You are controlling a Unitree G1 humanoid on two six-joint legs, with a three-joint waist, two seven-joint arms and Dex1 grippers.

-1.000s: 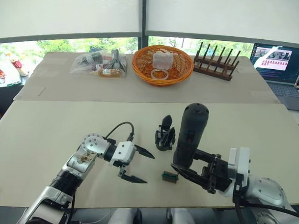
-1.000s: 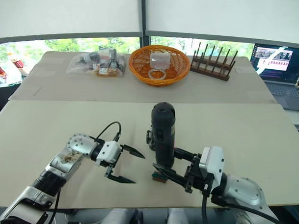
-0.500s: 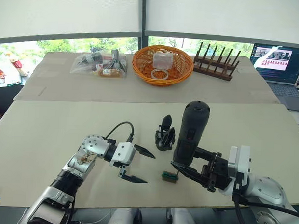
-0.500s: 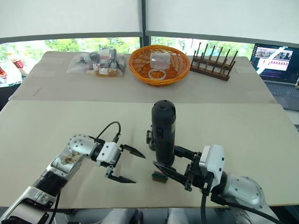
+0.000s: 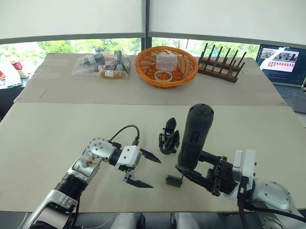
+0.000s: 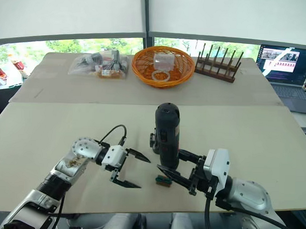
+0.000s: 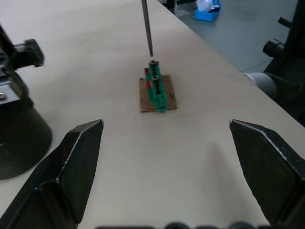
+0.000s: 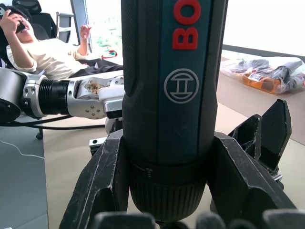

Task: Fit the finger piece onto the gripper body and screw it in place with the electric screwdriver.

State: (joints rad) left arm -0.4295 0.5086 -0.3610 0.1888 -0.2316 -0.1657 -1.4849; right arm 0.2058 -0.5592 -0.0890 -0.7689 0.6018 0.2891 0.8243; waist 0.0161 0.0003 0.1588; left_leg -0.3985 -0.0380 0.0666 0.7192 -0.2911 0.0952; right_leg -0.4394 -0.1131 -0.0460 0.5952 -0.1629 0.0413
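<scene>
The electric screwdriver (image 5: 194,136) stands upright near the table's front, with my right gripper (image 5: 185,172) shut around its lower end. Its thin metal bit (image 7: 147,28) points down onto a small green-and-brown block (image 5: 174,180). Just behind and to the left of the screwdriver, the gripper body (image 5: 168,137) rests on the table with a pointed black finger sticking up. My left gripper (image 5: 154,172) hovers open left of the block, nothing between its fingers. The finger piece cannot be picked out as a separate part.
At the back stand an orange basket (image 5: 166,66), a wooden peg rack (image 5: 221,64), a clear bag of parts (image 5: 102,65) and a laptop (image 5: 285,61). A person (image 8: 43,55) sits beyond the table in the right wrist view.
My left gripper has edged slightly right, toward the green block, still open. The right gripper and the screwdriver have stayed put.
</scene>
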